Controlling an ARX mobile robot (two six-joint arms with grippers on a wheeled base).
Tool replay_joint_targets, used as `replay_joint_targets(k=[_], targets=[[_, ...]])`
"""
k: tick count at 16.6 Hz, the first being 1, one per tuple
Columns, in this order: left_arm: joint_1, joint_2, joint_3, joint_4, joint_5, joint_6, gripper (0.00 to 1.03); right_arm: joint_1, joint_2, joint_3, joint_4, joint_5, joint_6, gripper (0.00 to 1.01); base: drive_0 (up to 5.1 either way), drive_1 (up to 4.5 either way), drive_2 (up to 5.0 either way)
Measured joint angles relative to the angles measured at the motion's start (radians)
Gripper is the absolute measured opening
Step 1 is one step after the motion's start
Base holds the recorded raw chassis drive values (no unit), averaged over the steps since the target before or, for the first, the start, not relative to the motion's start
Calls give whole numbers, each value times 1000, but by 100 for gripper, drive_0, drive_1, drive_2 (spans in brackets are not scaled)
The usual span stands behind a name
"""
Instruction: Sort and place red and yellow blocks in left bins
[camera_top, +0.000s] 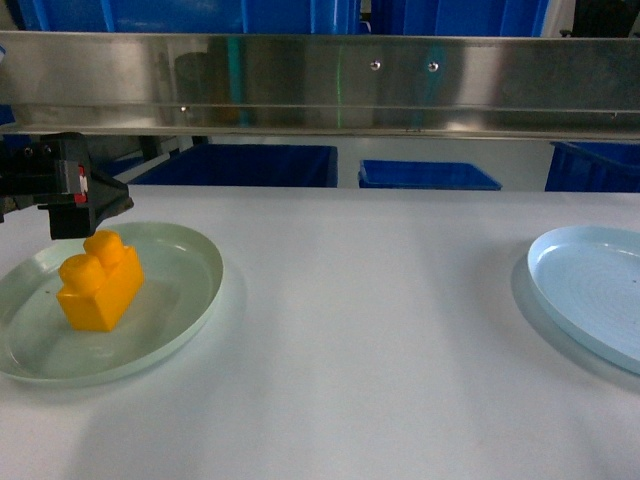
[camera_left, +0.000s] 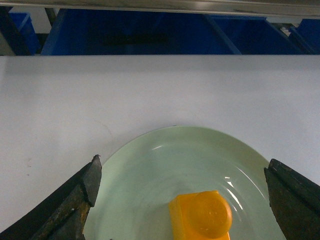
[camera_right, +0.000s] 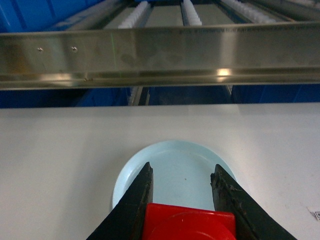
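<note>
Resting on pale green plate (camera_top: 190, 290), left side of white table (camera_top: 380, 330): yellow block (camera_top: 100, 280). Left gripper (camera_left: 182, 187) spread wide above it, empty. Right gripper (camera_right: 182, 192) clamped on red block (camera_right: 190, 225), over light blue plate (camera_right: 180, 162).

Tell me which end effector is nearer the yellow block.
Left. The left end effector hangs open over the green plate, its fingers well above the yellow block. The right end effector holds the red block above the blue plate, far across the table.
</note>
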Motion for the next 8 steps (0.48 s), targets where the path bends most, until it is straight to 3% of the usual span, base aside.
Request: replay_joint_targets(k=[4,8], targets=[[1,0,0,0,0,0,98,35,3,-1,-8,37,35,29,0,0,0],[1,0,0,0,0,0,98,19,50,-19,30,23,36,29,0,0,0]])
